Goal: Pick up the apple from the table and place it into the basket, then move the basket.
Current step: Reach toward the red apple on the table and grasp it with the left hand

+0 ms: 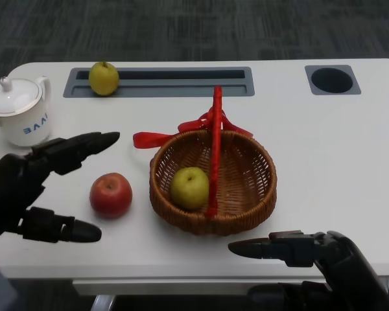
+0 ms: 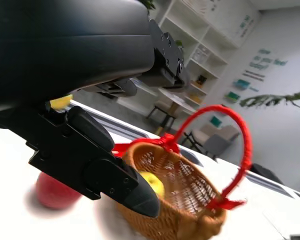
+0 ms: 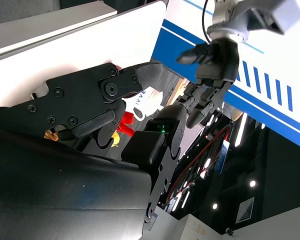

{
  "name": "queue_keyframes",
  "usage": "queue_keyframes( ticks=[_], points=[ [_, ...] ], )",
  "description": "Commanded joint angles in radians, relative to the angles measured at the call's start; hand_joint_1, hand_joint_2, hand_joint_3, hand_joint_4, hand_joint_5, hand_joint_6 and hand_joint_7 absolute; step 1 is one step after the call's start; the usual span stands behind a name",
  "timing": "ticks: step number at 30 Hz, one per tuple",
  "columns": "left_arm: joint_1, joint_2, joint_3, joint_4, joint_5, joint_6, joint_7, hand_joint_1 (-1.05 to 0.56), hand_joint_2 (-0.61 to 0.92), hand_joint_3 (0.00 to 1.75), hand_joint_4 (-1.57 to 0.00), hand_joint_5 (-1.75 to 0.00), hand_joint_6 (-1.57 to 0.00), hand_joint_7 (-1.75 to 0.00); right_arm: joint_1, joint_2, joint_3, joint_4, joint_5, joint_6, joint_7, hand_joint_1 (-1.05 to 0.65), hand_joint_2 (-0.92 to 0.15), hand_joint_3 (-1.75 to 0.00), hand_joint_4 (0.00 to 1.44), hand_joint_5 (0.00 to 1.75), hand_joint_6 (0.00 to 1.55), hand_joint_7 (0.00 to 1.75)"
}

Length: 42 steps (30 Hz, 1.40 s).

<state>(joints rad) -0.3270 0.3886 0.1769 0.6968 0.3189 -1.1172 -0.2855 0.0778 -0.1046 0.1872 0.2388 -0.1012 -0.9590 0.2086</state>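
A red apple [image 1: 111,194] lies on the white table just left of the wicker basket [image 1: 246,207]. The basket has a red handle [image 1: 216,152] with a red ribbon, and a yellow-green apple [image 1: 189,188] sits inside it. My left hand [image 1: 35,188] is open to the left of the red apple, fingers spread above and below it without touching. The left wrist view shows the red apple [image 2: 52,192] and the basket [image 2: 185,200] beyond the fingers [image 2: 90,160]. My right hand [image 1: 311,256] rests open at the table's front edge, below the basket.
A white lidded teapot [image 1: 19,110] stands at the far left, close to my left hand. Another yellow-green fruit [image 1: 104,78] lies in the grey tray slot [image 1: 181,81] at the back. A round grey recess [image 1: 332,80] sits at back right.
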Motion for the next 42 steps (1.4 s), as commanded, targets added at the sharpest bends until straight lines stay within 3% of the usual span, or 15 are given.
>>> queue_keyframes(
  ticks=[1,8,19,35,42],
  points=[
    [-0.109,0.045,-0.053,0.16,0.112,0.021,0.143,-0.75,0.65,0.01,-0.34,-0.01,-0.32,0.0,-0.004,-0.016,-0.002,-0.001,0.015,-0.001,0.002,-0.47,-0.86,0.0,0.96,0.0,0.87,0.0],
    [-0.304,0.037,-0.262,0.501,0.289,0.19,0.398,-0.62,0.66,0.0,-0.38,-0.02,-0.34,-0.01,-0.001,-0.02,0.0,-0.018,0.029,0.005,0.009,-0.46,-0.85,0.0,0.95,0.0,0.87,0.0],
    [-0.38,-0.039,-0.516,0.623,0.418,0.387,0.613,-0.72,0.69,0.01,-0.43,-0.01,-0.36,0.0,0.006,-0.03,0.003,-0.033,0.041,-0.002,0.013,-0.47,-0.86,0.0,0.96,0.01,0.87,0.0],
    [-0.41,-0.075,-0.58,0.666,0.402,0.54,0.608,-0.67,0.7,0.0,-0.47,-0.01,-0.39,-0.01,0.021,-0.034,0.003,-0.051,0.038,-0.007,0.014,-0.48,-0.87,0.0,0.96,0.0,0.87,0.0],
    [-0.42,-0.059,-0.595,0.664,0.408,0.541,0.66,-0.63,0.68,0.0,-0.47,0.0,-0.39,0.0,0.036,-0.03,0.003,-0.06,0.04,-0.009,0.01,-0.48,-0.88,0.0,0.96,0.0,0.87,0.0]
  ],
)
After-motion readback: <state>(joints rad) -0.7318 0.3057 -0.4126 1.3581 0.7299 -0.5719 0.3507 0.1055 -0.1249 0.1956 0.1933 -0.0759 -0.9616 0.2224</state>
